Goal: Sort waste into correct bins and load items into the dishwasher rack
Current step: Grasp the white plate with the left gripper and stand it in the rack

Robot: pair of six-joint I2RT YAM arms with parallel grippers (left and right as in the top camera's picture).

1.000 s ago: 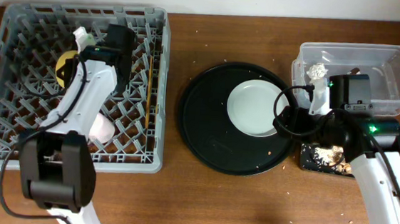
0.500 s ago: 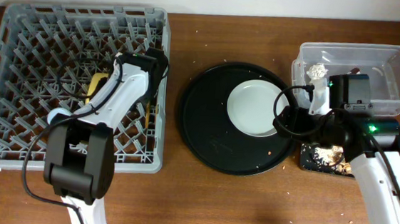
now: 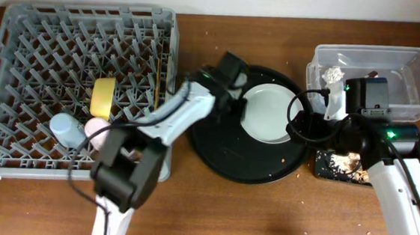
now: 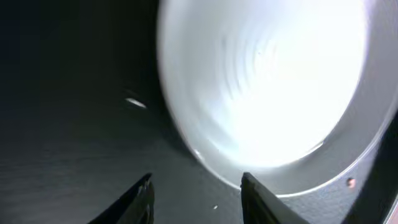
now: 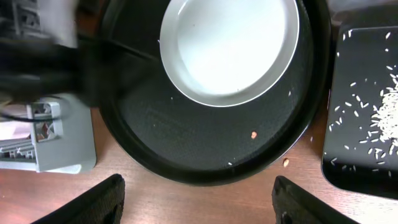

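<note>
Overhead shows the left end effector (image 4: 196, 188), spread apart, has swung from the dishwasher rack (image 3: 91, 8) to the plate (image 3: 270, 116).

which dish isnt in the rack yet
The pale round plate: it lies on the round black tray, while the yellow bowl, light blue cup and pink cup sit inside the grey rack.

One dishwasher rack (image 3: 83, 8), one yellow bowl (image 3: 103, 98), two cups (image 3: 65, 129) (image 3: 93, 125), one plate (image 3: 270, 118), one round black tray (image 3: 222, 148), one clear tub (image 3: 419, 81), one rectangular black tray (image 5: 354, 143).
</note>
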